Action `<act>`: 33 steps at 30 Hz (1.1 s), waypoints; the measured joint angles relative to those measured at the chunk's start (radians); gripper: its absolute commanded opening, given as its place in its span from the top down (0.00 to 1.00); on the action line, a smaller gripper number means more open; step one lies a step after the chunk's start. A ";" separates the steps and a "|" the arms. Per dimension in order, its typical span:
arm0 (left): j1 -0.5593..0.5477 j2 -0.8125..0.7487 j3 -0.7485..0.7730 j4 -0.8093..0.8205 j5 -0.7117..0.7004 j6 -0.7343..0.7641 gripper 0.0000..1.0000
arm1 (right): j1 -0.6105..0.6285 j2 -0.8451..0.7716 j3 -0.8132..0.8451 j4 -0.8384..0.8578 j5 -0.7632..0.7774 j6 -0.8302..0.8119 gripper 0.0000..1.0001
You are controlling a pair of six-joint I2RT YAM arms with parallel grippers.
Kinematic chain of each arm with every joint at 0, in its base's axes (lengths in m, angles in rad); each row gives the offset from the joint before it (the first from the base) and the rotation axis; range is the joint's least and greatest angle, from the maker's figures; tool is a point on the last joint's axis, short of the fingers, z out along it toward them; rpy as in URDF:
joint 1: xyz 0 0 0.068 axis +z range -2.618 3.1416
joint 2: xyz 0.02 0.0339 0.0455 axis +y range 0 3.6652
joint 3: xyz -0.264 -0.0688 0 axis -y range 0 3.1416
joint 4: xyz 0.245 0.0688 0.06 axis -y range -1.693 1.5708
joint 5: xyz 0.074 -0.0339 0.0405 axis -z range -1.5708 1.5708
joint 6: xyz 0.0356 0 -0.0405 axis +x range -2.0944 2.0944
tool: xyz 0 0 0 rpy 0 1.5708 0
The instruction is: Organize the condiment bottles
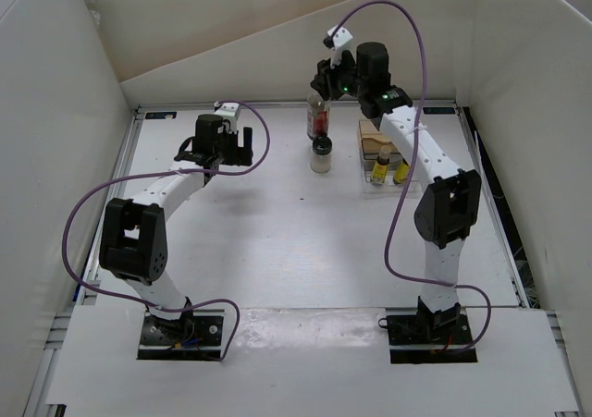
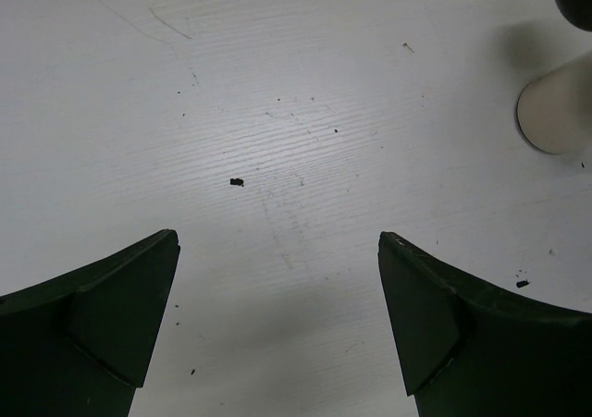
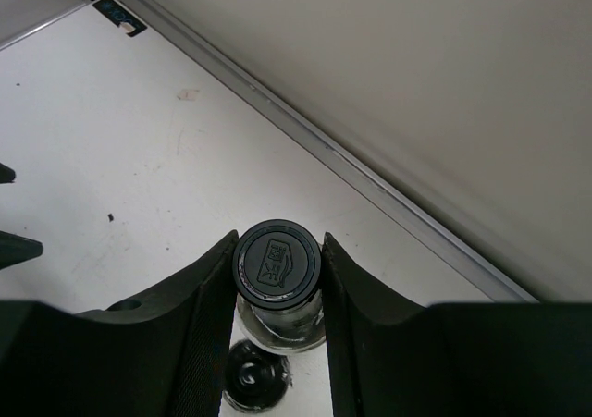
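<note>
Jar (image 1: 321, 154) is standing just beside the red bottle (image 1: 318, 119) our right end effector (image 3: 277, 243) is clamping; our left end effector (image 2: 277, 241) is hanging spread over bare worktop (image 2: 305, 112), rack (image 1: 373, 140) well away.

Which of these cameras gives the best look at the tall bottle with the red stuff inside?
The top external view: only there does the tall dark-red bottle show its body and red contents. The right wrist view shows just its black cap from above, inside the right gripper. The left wrist view misses it.
</note>
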 measured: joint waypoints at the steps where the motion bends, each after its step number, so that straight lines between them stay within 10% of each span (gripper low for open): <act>1: 0.000 0.000 0.000 0.000 0.000 -0.001 0.00 | -0.008 -0.006 -0.010 0.008 0.001 0.000 1.00; 33: -0.002 0.062 0.030 -0.001 0.012 -0.011 0.00 | -0.283 -0.057 -0.059 0.050 0.026 0.019 1.00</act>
